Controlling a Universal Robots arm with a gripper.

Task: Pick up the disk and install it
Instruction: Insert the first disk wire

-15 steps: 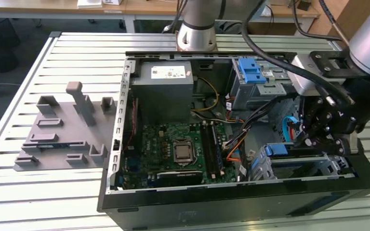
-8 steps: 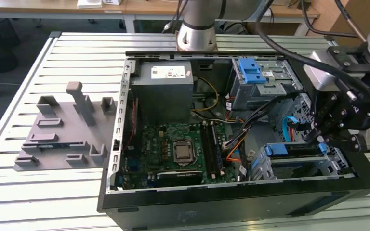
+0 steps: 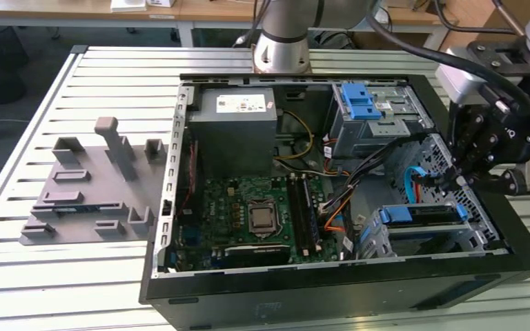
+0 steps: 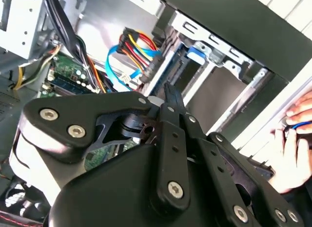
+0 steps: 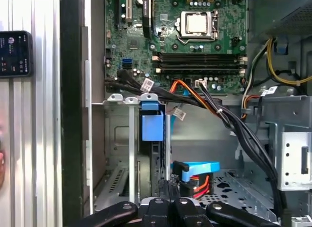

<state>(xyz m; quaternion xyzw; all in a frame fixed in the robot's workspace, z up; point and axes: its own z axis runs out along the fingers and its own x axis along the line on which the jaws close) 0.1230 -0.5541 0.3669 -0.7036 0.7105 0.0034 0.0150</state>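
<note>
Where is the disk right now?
The disk sits inside the computer case, in the metal bay at the exterior view's lower right, just below the end effector and right of the motherboard.

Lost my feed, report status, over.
Claw shut, above drive bay. Disk sitting in bay. Cables beside it; hand at case edge.

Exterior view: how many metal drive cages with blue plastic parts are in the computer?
2, on the exterior view's right: far drive cage by the power supply, near drive cage in the near corner. More may be hidden.
</note>
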